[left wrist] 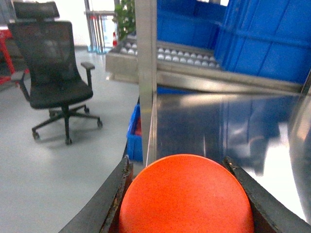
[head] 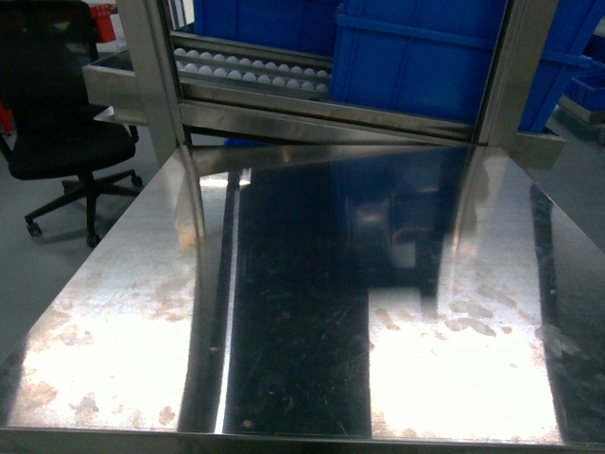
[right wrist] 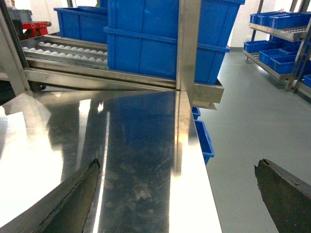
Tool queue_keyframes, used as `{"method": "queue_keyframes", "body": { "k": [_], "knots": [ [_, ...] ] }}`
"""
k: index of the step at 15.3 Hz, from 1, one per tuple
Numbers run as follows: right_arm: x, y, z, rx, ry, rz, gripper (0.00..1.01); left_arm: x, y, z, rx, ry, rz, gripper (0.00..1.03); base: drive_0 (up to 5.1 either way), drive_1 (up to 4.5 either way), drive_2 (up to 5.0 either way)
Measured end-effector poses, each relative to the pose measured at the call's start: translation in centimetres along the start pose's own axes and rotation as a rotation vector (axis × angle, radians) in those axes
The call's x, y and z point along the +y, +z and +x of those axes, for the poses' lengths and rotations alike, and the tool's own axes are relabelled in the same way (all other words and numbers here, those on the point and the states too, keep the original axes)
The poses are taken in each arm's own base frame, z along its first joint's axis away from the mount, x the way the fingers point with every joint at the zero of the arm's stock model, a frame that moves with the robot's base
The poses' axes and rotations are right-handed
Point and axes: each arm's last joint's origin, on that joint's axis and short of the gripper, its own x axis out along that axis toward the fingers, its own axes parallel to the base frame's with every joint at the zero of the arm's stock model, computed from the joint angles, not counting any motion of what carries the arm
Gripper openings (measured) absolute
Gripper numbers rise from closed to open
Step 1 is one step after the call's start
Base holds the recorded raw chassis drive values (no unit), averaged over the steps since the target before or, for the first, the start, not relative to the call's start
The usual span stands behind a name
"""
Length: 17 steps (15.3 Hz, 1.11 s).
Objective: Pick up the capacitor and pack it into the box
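Note:
In the left wrist view my left gripper (left wrist: 178, 162) is shut on the capacitor (left wrist: 187, 199), a smooth, round orange body that fills the gap between the two dark fingers (left wrist: 114, 194). It hangs over the left edge of the steel table (left wrist: 218, 121). In the right wrist view my right gripper (right wrist: 178, 164) stands wide open above the table's right edge, with nothing between its fingers (right wrist: 73, 199). The box is out of view in all three views. Neither gripper shows in the head view.
The shiny steel table (head: 302, 312) fills the head view. Behind it, a roller conveyor (head: 255, 71) carries large blue bins (head: 416, 57) between metal uprights (head: 151, 76). A black office chair (head: 66, 123) stands on the floor to the left. More blue bins (right wrist: 204, 141) sit below the table's right edge.

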Motion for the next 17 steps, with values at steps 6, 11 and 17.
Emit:
{"method": "queue_keyframes", "body": {
  "k": [6,11,17],
  "knots": [
    [0.00,-0.01,0.00,0.001,0.000,0.000,0.98,0.00,-0.16,-0.70,-0.004,0.000,0.000,0.44,0.0,0.00,0.0],
    [0.00,0.00,0.00,0.000,0.000,0.000,0.98,0.00,-0.17,-0.70,-0.004,0.000,0.000,0.44,0.0,0.00,0.0],
    [0.00,0.00,0.00,0.000,0.000,0.000,0.98,0.00,-0.17,-0.70,-0.003,0.000,0.000,0.44,0.0,0.00,0.0]
  ]
}}
